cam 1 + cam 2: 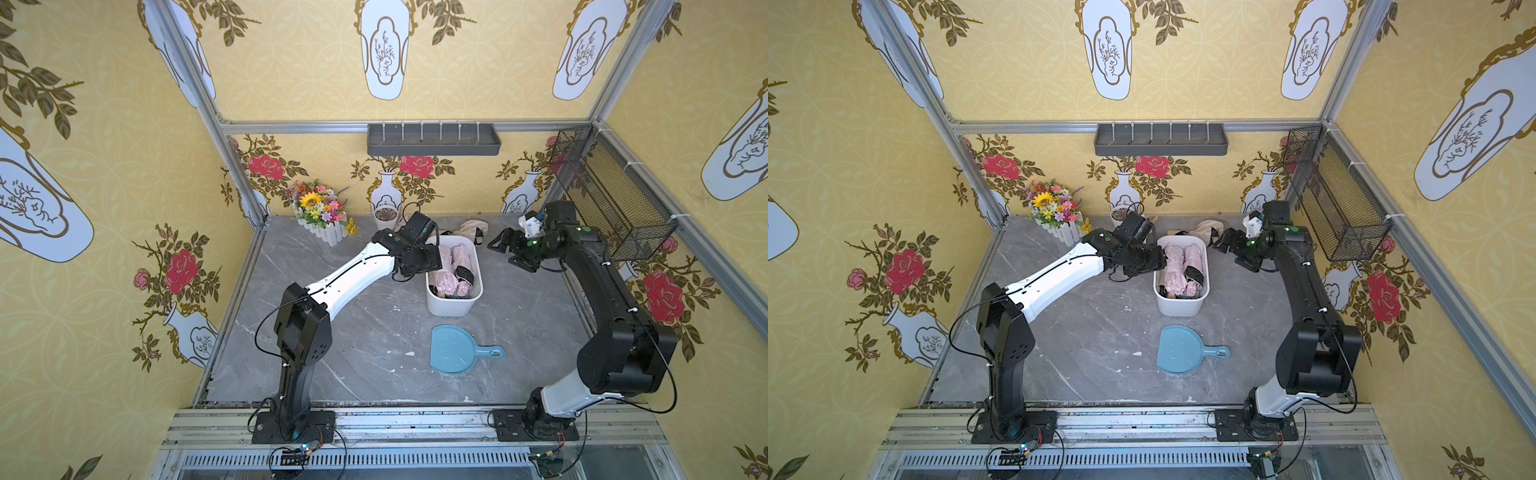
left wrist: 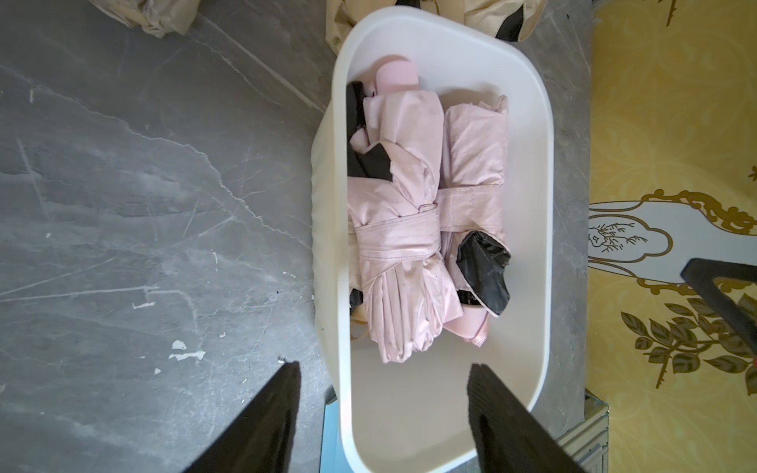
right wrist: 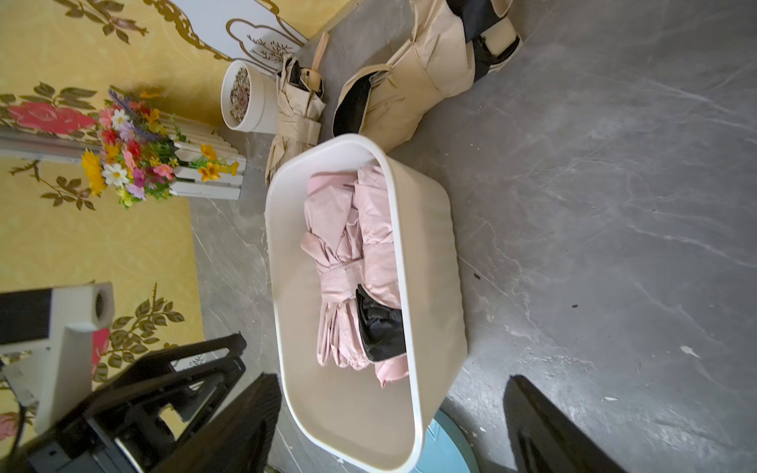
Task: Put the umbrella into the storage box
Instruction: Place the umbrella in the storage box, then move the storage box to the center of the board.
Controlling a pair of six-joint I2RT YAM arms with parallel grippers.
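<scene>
The white storage box stands mid-table, far half. Two folded pink umbrellas with black lining lie side by side inside it. My left gripper hangs open over the box's left rim, one finger outside the wall, one over the bare floor of the box, with nothing between them. To the right of the box's far end, my right gripper is open and empty. Two beige folded umbrellas lie on the table behind the box.
A blue dustpan lies in front of the box. At the back left are a flower box and a small white pot. A black wire mesh basket hangs on the right wall, a grey shelf on the back wall.
</scene>
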